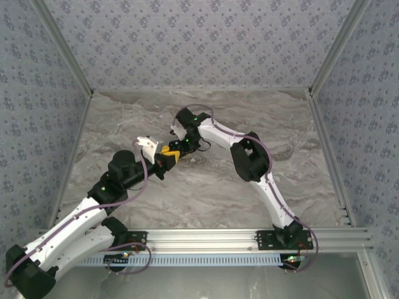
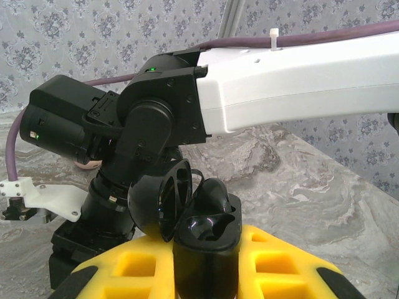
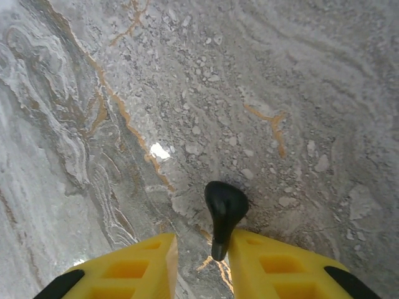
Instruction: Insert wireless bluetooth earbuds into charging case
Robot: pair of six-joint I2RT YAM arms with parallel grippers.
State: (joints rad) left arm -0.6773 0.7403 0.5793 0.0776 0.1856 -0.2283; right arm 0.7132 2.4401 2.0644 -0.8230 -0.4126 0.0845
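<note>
In the left wrist view my left gripper (image 2: 209,261) is shut on the black charging case (image 2: 206,240), held upright between the yellow fingers (image 2: 274,265). Its lid (image 2: 159,199) stands open to the left. One black earbud (image 2: 215,194) sits in the case's far slot. In the right wrist view another black earbud (image 3: 224,208) lies on the marble between the fingers of my right gripper (image 3: 201,246). It rests against the right finger (image 3: 268,261), with a gap to the left finger (image 3: 134,268). From above, both grippers (image 1: 169,154) (image 1: 182,144) meet at mid-table.
The right arm's white link and black wrist (image 2: 280,81) hang close above and behind the held case. The grey marble table (image 1: 280,124) is walled by patterned panels, with a metal rail (image 1: 249,237) along the near edge.
</note>
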